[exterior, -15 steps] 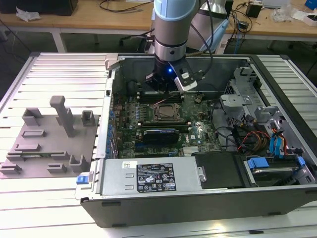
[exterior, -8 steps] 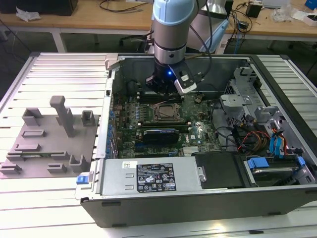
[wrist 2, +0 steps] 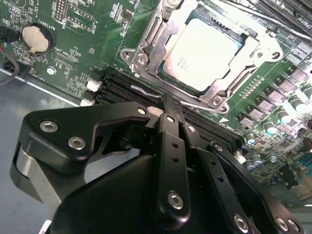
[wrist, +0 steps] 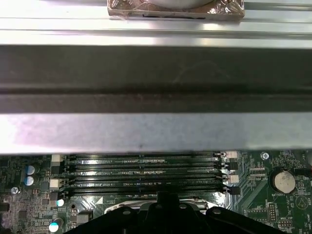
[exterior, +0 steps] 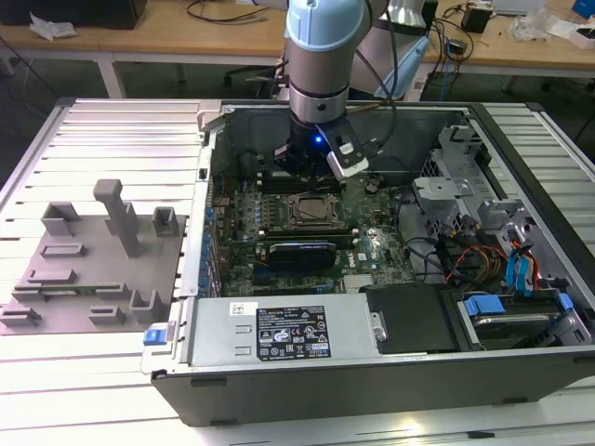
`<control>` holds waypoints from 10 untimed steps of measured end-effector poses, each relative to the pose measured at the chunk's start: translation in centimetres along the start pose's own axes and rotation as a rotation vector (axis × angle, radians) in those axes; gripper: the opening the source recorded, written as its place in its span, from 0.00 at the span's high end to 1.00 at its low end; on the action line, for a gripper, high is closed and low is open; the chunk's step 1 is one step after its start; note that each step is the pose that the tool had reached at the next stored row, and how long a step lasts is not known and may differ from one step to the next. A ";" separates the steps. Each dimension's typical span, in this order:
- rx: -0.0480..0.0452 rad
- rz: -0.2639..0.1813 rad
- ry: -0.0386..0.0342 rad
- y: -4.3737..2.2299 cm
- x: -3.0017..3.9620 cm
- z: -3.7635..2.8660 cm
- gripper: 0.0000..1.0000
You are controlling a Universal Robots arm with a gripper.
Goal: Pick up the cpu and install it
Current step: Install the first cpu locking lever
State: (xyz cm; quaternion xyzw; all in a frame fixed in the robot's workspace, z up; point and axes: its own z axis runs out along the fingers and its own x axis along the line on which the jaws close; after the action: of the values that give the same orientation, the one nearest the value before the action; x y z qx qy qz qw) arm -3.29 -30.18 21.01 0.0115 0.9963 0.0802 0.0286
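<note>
The cpu (wrist 2: 202, 53), a pale silvery square chip, lies flat inside the metal-framed socket (wrist 2: 146, 44) on the green motherboard. My gripper (wrist 2: 168, 105) hangs just beside the socket, over the black memory slots (wrist 2: 122, 90), and is apart from the cpu. Its black fingers (wrist 2: 168, 126) meet in the middle with nothing between them, so it is shut and empty. In the exterior view the gripper (exterior: 311, 165) hovers above the far edge of the socket (exterior: 311, 209), inside the open computer case. The first wrist view has the gripper (wrist: 163, 201) over the memory slots (wrist: 146, 170).
A grey fixture tray (exterior: 93, 269) with upright posts lies at the exterior view's left, outside the case. The power supply (exterior: 279, 339) fills the near side of the case. Drive bays and cables (exterior: 493, 269) crowd the right. The case wall (wrist: 146, 131) stands close behind the memory slots.
</note>
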 end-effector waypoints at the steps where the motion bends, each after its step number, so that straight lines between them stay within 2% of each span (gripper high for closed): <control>1: 0.0018 0.013 -0.0022 0.00 0.00 0.03 0.89; 5: 0.0091 0.077 -0.0125 -0.03 0.01 0.17 0.89; 7: 0.0164 0.104 -0.0173 -0.04 0.01 0.25 0.89; 10: 0.0179 0.109 -0.0181 -0.05 0.01 0.24 0.89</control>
State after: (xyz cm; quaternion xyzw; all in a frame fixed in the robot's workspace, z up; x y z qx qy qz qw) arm -3.29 -30.19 20.76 0.0666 0.9946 0.0726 0.0331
